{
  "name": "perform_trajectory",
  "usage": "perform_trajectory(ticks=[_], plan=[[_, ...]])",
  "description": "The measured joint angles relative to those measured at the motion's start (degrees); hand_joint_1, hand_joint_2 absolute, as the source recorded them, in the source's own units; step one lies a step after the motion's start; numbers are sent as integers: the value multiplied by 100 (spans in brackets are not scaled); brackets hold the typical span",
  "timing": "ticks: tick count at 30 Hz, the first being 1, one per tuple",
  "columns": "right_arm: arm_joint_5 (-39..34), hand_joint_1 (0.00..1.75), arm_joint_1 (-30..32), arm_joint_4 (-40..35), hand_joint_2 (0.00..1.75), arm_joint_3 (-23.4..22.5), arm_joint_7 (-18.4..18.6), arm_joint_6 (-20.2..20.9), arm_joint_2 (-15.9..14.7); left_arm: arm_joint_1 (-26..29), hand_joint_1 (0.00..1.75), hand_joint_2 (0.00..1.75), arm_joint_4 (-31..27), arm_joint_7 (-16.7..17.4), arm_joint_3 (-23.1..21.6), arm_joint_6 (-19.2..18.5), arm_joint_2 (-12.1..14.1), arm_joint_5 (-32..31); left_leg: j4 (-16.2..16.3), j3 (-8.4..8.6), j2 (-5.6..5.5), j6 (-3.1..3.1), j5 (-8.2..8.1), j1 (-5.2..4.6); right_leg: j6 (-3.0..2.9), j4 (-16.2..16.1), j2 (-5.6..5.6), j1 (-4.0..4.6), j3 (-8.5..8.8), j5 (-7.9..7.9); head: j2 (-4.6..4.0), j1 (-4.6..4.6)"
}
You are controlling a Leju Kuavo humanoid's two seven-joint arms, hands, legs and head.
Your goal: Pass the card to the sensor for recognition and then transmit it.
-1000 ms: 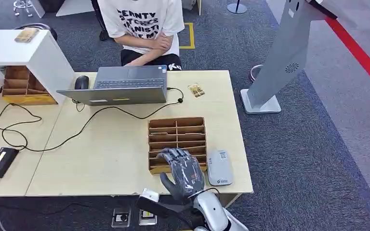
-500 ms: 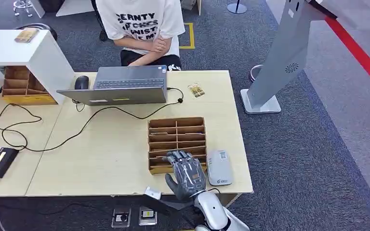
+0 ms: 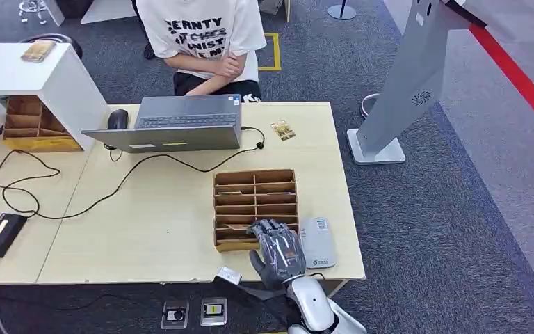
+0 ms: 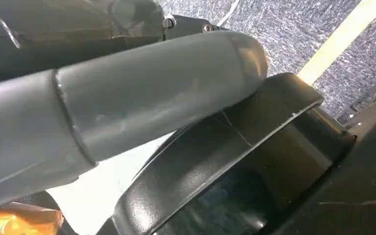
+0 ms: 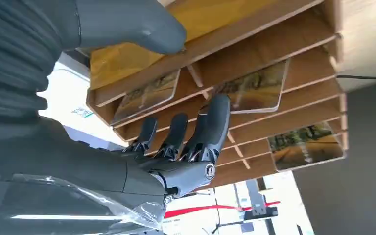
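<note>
Right hand (image 3: 278,252) drifting rightward over the card rack (image 3: 255,195) | fingers (image 5: 210,128) spread, holding nothing | risk: snagging dividers, missing the card (image 5: 149,95)

The card rack (image 3: 255,202) is brown wood on a pale wooden table (image 3: 160,223). The card reader (image 3: 318,242) is light grey, the right hand (image 3: 278,250) dark grey, the laptop (image 3: 181,122) grey, and the carpet (image 3: 445,229) speckled grey-blue with a red stripe (image 3: 521,80).
</note>
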Motion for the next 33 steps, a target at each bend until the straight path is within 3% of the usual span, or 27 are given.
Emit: perform_trajectory(ticks=[19, 33], plan=[[378, 77, 62, -148, 175, -76, 304, 146, -319, 2, 0, 0, 0, 0, 0, 4, 0, 33, 0, 1, 0, 0, 0, 0, 0, 0, 1, 0, 0, 0, -2, 0], [420, 77, 87, -470, 175, -153, 206, 149, -446, 5, 0, 0, 0, 4, 2, 7, 0, 125, 0, 0, 0, 0, 0, 0, 0, 0, 0, 0, 0, 0, 0, 0]])
